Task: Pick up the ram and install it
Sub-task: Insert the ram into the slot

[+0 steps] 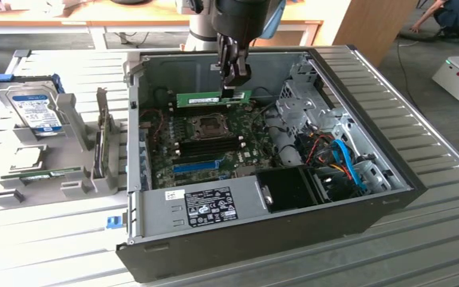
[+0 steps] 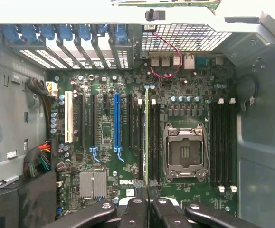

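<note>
Workshop w/ wooden desks behind; ribbed metal bench (image 1: 421,107) carries an open PC case (image 1: 213,257) lying on its side, roughly mid-bench. Inside it lies the mobo (image 1: 213,149), w/ bare CPU socket (image 2: 184,152) and black DIMM slots (image 2: 220,142). Gripper (image 1: 233,81) hangs over the case's far side, fingers clenched on the ram (image 1: 205,97), gripping its top edge. The ram is level, lengthwise, clear above the board, not touching it. In the wrist view the ram (image 2: 146,137) shows edge-on, running parallel to the slots just beside the socket. Judgement: pick-up done, step in hand = lining up over a slot; not seated yet. Seating would need its edge square over an empty slot, notch matched, then a straight, even push.
</note>
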Controlling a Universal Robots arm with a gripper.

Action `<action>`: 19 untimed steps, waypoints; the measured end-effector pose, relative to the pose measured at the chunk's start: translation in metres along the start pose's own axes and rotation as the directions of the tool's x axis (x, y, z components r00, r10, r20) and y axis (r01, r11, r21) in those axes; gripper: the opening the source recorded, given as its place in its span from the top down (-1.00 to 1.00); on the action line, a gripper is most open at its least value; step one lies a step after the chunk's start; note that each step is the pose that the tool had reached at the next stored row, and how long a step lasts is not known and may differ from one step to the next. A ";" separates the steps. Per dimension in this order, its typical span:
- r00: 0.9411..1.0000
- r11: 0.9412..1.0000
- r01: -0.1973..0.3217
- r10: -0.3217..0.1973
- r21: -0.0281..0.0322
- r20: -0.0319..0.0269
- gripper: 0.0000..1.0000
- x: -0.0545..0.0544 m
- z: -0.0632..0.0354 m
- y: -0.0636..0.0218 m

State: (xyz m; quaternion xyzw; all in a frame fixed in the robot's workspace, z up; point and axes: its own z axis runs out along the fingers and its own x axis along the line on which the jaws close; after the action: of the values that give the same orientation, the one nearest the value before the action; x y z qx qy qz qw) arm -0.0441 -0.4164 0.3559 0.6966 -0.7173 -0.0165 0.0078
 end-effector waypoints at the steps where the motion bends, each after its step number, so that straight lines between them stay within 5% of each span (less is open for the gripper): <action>1: 1.000 1.000 0.000 0.000 0.000 0.000 0.76 0.000 0.0006 0.0000; 19: 1.000 1.000 0.000 0.000 0.000 0.000 0.76 0.000 0.0223 -0.0008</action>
State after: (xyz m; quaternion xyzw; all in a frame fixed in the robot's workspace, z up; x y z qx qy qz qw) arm -0.0441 -0.4164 0.3336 0.6966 -0.7172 -0.0163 0.0078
